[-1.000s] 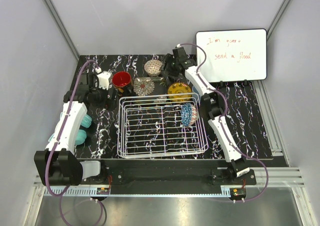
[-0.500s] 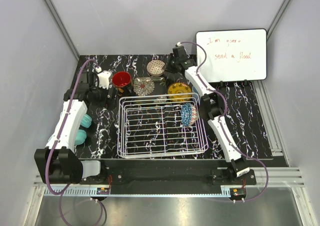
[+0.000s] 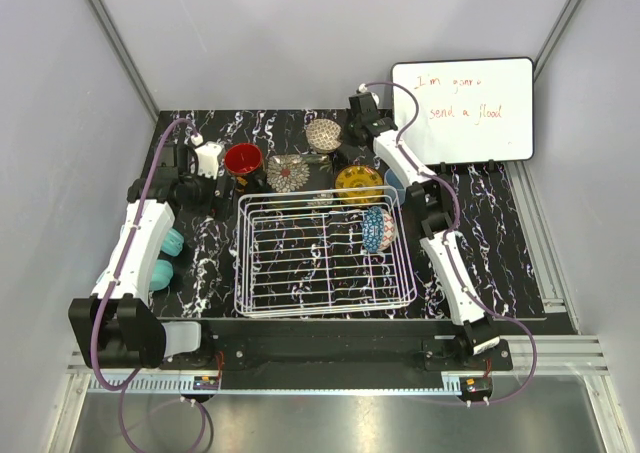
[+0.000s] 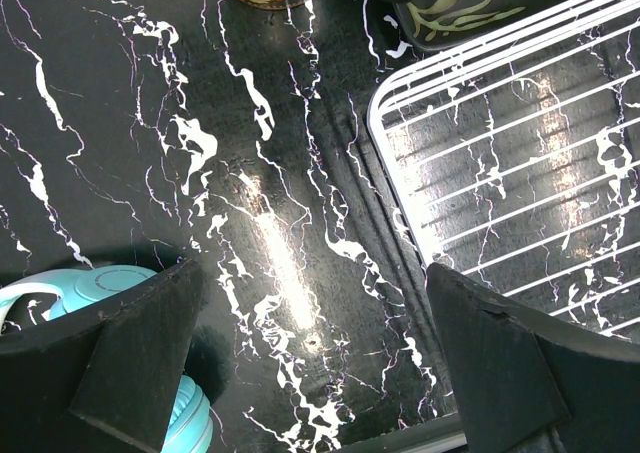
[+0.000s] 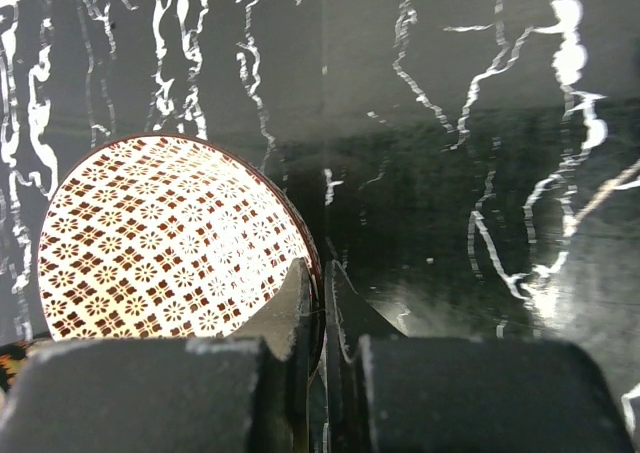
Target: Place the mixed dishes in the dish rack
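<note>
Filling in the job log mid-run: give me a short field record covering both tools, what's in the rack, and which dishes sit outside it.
right tool: shut on the rim of the beige-brown bowl, at the far side of the table
left tool: open, holding nothing, over bare table beside the dish rack
in dish rack: blue bowl, standing on edge at the right side
outside dish rack: red mug, floral saucer, yellow plate, light blue cup partly hidden by the right arm

The fingers (image 5: 296, 298) pinch the beige-brown bowl (image 5: 170, 238) — at its rim.
</note>
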`<state>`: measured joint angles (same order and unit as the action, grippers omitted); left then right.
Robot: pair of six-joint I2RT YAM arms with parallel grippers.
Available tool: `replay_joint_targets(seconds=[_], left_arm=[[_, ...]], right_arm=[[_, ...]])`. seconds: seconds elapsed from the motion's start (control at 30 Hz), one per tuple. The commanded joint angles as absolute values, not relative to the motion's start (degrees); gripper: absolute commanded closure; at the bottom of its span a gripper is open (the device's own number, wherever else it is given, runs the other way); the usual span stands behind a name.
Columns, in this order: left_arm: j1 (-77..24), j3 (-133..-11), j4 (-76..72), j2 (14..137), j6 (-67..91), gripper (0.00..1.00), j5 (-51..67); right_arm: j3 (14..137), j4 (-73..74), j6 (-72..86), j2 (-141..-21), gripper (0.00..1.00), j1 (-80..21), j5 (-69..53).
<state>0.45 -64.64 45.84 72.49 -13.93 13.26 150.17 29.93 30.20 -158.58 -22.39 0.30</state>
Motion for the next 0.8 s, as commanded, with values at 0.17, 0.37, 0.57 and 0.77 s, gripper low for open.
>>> replay_joint_targets(seconds=[0.17,0.37,0.57,0.77], left_arm=[[0.9,-64.9,43.4,73.4,-13.5,0.03,14.9],[0.9,-65.0,43.6,73.7,-13.8,0.03,14.7],[1.1,-65.5,44.3,73.6,-13.8,0.03,15.5],[1.4,-68.1,50.1,72.4,-15.6,0.03,17.9]], right_arm=[[149.7,31.1,26.9,-152.0,0.61,-21.8,4.0],[151.0,31.0,27.9,-154.0,0.5,-21.8,2.5],[153.2,30.9,29.5,-156.4,0.53,-21.9,0.5],[154.5,31.0,30.7,-158.3,0.7,-21.9,-1.7]])
